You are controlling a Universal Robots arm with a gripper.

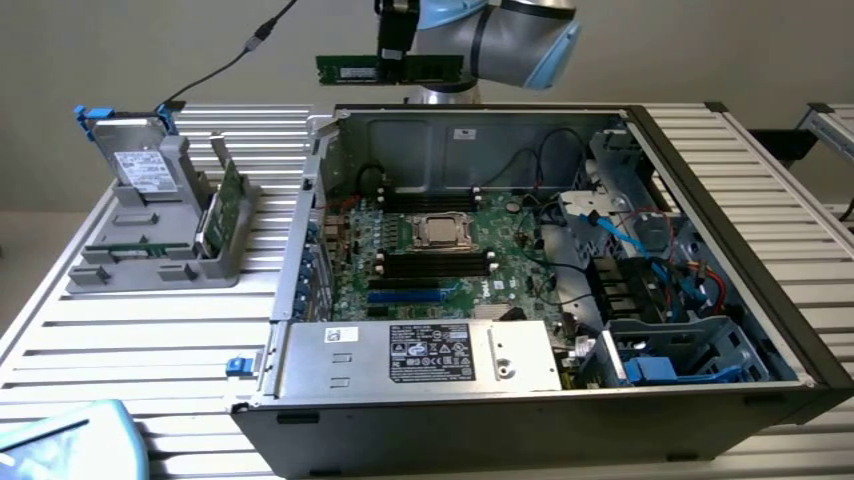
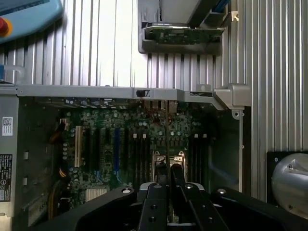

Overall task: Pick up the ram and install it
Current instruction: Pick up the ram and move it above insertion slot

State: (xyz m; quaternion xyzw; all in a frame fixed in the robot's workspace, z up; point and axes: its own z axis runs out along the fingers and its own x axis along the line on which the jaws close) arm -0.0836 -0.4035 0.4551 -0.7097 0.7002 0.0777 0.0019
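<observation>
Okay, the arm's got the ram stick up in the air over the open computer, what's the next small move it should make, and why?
Probably move it sideways at the same height to line it up with the slots: the gripper is shut on the ram, holding it level high above the open case, well clear of the black memory slots beside the processor.

The table (image 1: 120, 330) is ribbed metal, the case (image 1: 400, 130) dull sheet metal, the ram (image 1: 350, 70) green circuit board.

Exterior oblique from above; wrist straight down; shared motherboard (image 1: 521, 262).
</observation>
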